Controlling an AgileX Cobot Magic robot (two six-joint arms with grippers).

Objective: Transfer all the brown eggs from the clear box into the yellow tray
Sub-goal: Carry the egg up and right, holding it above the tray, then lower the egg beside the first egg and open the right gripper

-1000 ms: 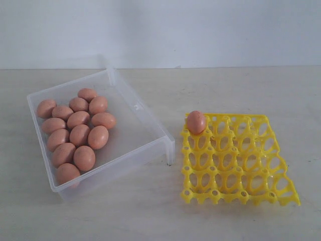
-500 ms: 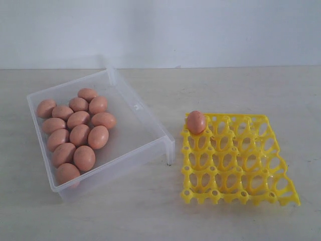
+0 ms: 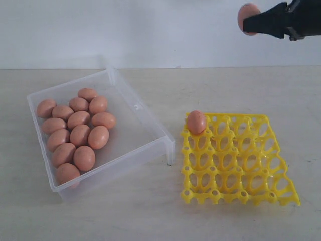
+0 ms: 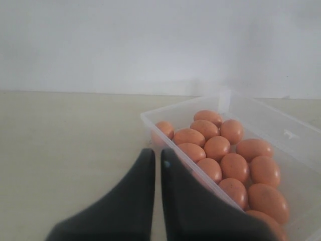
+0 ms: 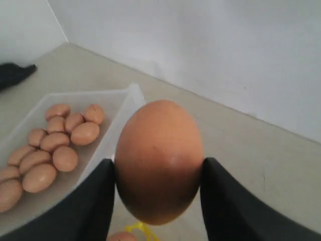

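Several brown eggs (image 3: 75,128) lie packed in the left half of the clear box (image 3: 145,125); they also show in the left wrist view (image 4: 220,150). One egg (image 3: 196,122) sits in the far left corner cell of the yellow tray (image 3: 235,160). High at the top right, my right gripper (image 3: 249,21) is shut on another brown egg (image 5: 158,160), well above the table behind the tray. My left gripper (image 4: 156,156) is shut with nothing in it, just outside the box's near wall (image 4: 200,173); it is out of the exterior view.
The box's right half holds no eggs. A plain white wall (image 3: 160,30) runs behind the pale tabletop (image 3: 150,211). My left gripper shows dark at the left edge in the right wrist view.
My right gripper, holding an egg, has come into the exterior view at the top right; earlier no arm was in view. The eggs in the box and tray have not moved.
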